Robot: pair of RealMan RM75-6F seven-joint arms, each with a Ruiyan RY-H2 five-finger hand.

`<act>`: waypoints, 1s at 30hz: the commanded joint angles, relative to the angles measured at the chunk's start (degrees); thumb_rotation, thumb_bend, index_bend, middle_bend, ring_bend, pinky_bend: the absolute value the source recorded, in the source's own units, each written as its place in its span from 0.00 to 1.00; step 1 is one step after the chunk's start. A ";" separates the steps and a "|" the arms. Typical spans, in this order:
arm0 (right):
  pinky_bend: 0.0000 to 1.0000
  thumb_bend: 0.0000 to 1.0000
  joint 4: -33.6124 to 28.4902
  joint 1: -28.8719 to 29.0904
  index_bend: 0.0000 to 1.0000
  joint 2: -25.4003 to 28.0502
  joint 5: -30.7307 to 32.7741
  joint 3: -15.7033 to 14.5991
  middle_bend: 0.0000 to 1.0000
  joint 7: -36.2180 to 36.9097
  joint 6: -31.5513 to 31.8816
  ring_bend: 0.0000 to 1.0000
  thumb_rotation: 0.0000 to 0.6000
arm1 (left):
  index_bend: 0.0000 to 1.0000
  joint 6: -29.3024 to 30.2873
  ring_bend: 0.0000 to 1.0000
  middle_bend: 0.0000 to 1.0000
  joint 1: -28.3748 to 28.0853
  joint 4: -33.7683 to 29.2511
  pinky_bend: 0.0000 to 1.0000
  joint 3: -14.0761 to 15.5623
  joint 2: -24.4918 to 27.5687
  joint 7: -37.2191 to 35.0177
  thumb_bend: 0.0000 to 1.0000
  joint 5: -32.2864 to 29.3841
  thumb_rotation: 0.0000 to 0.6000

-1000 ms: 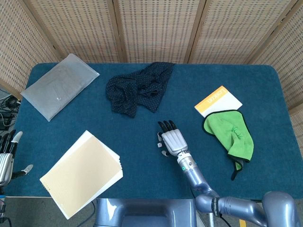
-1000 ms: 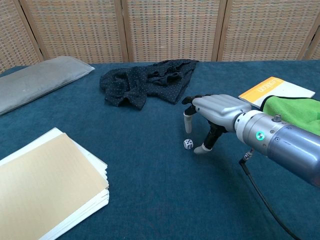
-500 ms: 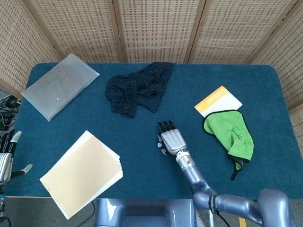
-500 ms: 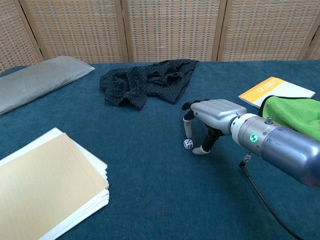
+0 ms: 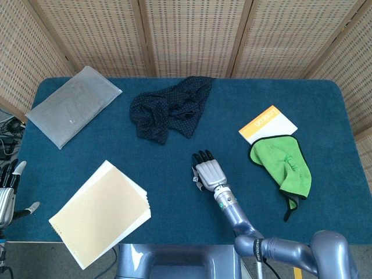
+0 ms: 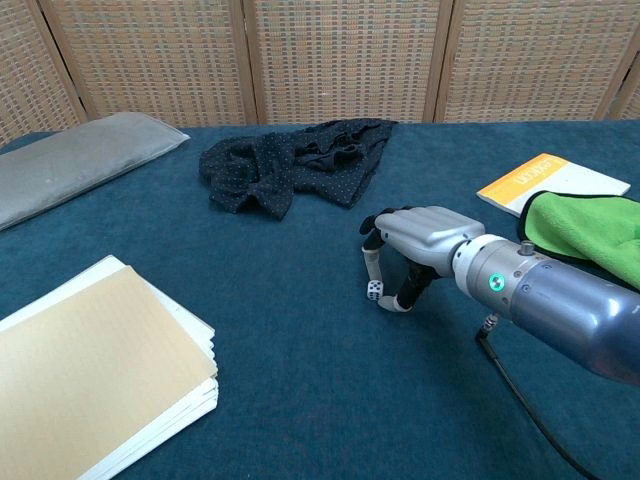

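Shifted a bit left and lowered since 1 s ago: right robot hand point(image 6: 415, 240), fingertips now closed in around small white die point(image 6: 373, 290), thumb and a finger touching it on either side; die on bench point(image 6: 300, 400), not lifted. Dark dotted cloth point(image 6: 295, 160) well behind, green cloth point(image 6: 590, 225) and orange-white booklet point(image 6: 535, 180) to the right. Paper stack point(image 6: 90, 370) front left, grey pad point(image 6: 75, 160) back left. Left robot hand point(image 5: 7, 192) off bench edge, fingers spread, holding nothing.
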 commanded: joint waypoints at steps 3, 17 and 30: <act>0.02 0.53 -0.95 0.21 0.57 0.31 0.13 -0.04 0.19 -0.32 0.55 0.00 1.00 | 0.00 0.07 0.00 0.00 0.00 0.01 0.00 0.06 0.01 -0.01 0.00 0.08 1.00; 0.02 0.52 -12.18 0.28 0.55 9.94 0.24 3.42 0.17 -3.78 5.62 0.00 1.00 | 0.00 0.65 0.00 0.00 0.15 -0.12 0.00 0.11 0.09 -0.01 0.00 0.29 1.00; 0.01 0.43 -17.22 -0.49 0.38 15.62 2.62 2.46 0.07 -3.98 6.67 0.00 1.00 | 0.00 1.59 0.00 0.00 0.28 -0.91 0.00 0.21 0.20 0.88 0.00 1.01 1.00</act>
